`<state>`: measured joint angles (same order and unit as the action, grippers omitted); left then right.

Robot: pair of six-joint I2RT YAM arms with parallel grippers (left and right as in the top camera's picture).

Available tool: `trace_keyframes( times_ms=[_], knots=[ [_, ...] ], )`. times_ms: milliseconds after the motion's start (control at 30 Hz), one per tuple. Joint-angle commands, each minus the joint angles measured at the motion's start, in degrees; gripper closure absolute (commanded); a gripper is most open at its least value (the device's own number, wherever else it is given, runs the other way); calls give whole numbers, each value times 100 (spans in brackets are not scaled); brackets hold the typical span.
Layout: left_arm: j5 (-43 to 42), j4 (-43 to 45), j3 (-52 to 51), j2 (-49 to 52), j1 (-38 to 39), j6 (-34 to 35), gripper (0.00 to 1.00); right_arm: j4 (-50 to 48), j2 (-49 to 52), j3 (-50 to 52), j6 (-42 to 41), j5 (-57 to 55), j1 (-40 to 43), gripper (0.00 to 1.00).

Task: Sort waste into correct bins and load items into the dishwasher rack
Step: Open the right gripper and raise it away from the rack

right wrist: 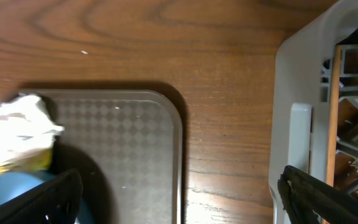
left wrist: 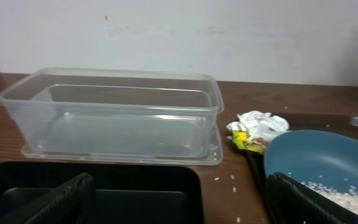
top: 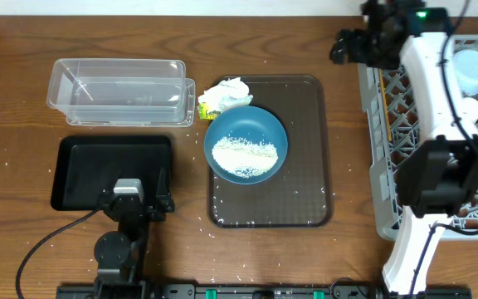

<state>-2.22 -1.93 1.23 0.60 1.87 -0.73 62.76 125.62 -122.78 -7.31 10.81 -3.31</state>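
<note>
Centrally, the rice (top: 244, 156) lies as a white heap inside the blue bowl (top: 256, 129), which sits on the brown tray (top: 305, 124), toward its 9 o'clock side. Touching the bowl's rim at 11 o'clock is the crumpled tissue (top: 231, 90), with its yellow-green wrapper (top: 207, 107) at its 8 o'clock side; both sit at the tray's far-left corner. Stray grains dot the tray and the desk (top: 347, 166) around it. At 10 o'clock of the bowl the clear tub (top: 119, 91) stands upright on the desk, and at the tub's 6 o'clock lies the black tray (top: 98, 166). The rack (top: 370, 166) fills the desk at 3 o'clock of the brown tray, with a pale bowl (top: 473, 68) in its far part.

The left arm reaches from the desk's 6 o'clock edge toward 12, low and level, with the left claw (top: 135, 195) over the black tray's near rim. Its fingers (left wrist: 61, 199) stand wide apart, gripping nothing.

The right arm stretches from its base at 5 o'clock up over the rack and bends toward 9 at its far end. The right claw (top: 345, 47) hangs above bare desk between the brown tray's far-right corner and the rack's rim. Its fingers (right wrist: 39, 199) are spread wide and hold nothing.
</note>
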Motion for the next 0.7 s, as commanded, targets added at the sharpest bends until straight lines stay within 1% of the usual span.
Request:
trace_keyframes(
  times_ms=[0, 133, 267, 367, 433, 467, 500, 567, 667],
  knots=[
    [463, -208, -101, -26, -35, -227, 9, -17, 107, -9, 74, -931, -216, 1],
    [457, -197, -101, -26, -35, -223, 10, -17, 107, -9, 70, -1008, -308, 1],
    [271, 190, -101, -26, -33, -155, 10, 0, 107, -9, 52, -828, -315, 1],
    [-599, 717, -101, -26, -33, -157, 10, 2, 107, -9, 55, -754, -315, 1],
    [-1401, 1268, -101, -26, -33, -157, 9, 4, 107, -9, 55, -756, -315, 1],
    [-1631, 1499, -98, -26, -33, -153, 9, 4, 107, -9, 55, -756, -317, 2],
    [-1665, 1665, -66, -20, -35, -4, 9, 4, 107, -9, 55, -756, -321, 1],
    [-1523, 1657, 133, 50, -35, 306, 9, -39, 107, -9, 55, -754, -319, 1],
    [-1534, 1399, 686, 415, -35, 339, 9, -50, 107, -9, 55, -756, -302, 1]
  ],
)
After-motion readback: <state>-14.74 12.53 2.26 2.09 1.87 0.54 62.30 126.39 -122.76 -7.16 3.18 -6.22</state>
